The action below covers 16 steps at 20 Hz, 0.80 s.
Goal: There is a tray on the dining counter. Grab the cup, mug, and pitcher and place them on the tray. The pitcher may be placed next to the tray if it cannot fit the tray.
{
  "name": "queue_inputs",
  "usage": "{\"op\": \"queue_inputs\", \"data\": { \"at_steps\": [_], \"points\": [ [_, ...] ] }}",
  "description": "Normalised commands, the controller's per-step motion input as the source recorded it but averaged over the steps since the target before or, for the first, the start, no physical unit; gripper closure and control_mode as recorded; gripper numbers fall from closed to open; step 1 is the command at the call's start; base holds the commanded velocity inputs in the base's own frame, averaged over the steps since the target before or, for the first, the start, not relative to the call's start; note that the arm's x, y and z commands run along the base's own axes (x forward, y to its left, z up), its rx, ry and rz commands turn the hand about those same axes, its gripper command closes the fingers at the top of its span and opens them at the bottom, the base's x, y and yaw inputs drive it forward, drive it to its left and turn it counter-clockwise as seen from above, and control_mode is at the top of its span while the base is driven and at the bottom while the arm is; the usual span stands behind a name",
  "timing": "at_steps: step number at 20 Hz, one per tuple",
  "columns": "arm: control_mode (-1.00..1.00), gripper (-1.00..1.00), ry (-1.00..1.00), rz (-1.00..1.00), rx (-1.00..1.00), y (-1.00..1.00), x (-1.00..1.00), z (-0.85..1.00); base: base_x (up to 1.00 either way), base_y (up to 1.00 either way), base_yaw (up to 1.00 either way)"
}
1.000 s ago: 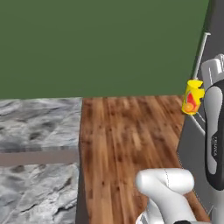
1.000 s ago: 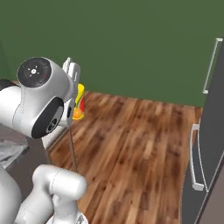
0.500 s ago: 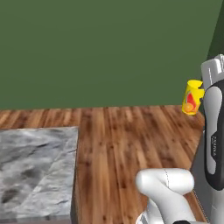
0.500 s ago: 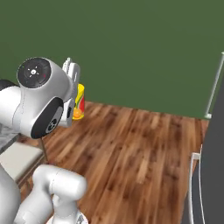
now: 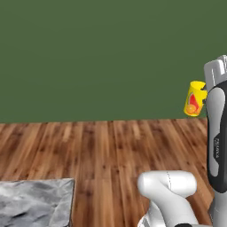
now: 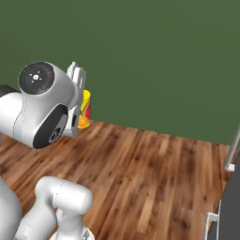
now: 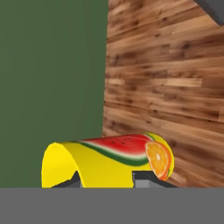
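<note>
The cup (image 5: 193, 99) is a yellow tumbler with a watermelon and orange print, held in the air in front of the green wall. My gripper (image 5: 202, 95) is shut on it, with the white hand behind it at the right edge of the left base view. From the right base camera the cup (image 6: 85, 109) peeks out past the wrist, gripper (image 6: 79, 106) beside it. In the hand view the cup (image 7: 109, 161) lies sideways across the bottom, and both dark fingertips (image 7: 147, 178) press its sides, gripper (image 7: 107, 179).
A corner of a grey marbled countertop (image 5: 35, 205) sits at the lower left of the left base view. Brown wood floor (image 6: 154, 173) runs to a dark green wall (image 5: 97, 57). A dark appliance with a pale handle (image 6: 229, 154) stands at the right.
The whole picture has shifted, so the base has driven forward: the marbled countertop slid down and left, the appliance slid right. The cup stays in the gripper, unchanged against the arm.
</note>
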Motion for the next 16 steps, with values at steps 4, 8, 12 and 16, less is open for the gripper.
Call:
{"op": "queue_inputs", "data": {
  "at_steps": [4, 8, 12, 16],
  "points": [
    [1.00, 1.00, 0.00, 0.00, 0.00, 0.00, 0.00, 0.00, 1.00, -0.44, 0.12],
    [1.00, 1.00, 0.00, 0.00, 0.00, 0.00, 0.00, 0.00, 1.00, -0.45, 0.19],
    [1.00, 1.00, 0.00, 0.00, 0.00, 0.00, 0.00, 0.00, 1.00, -0.48, 0.34],
    [1.00, 1.00, 0.00, 0.00, 0.00, 0.00, 0.00, 0.00, 1.00, -0.52, 0.55]
  ]
}}
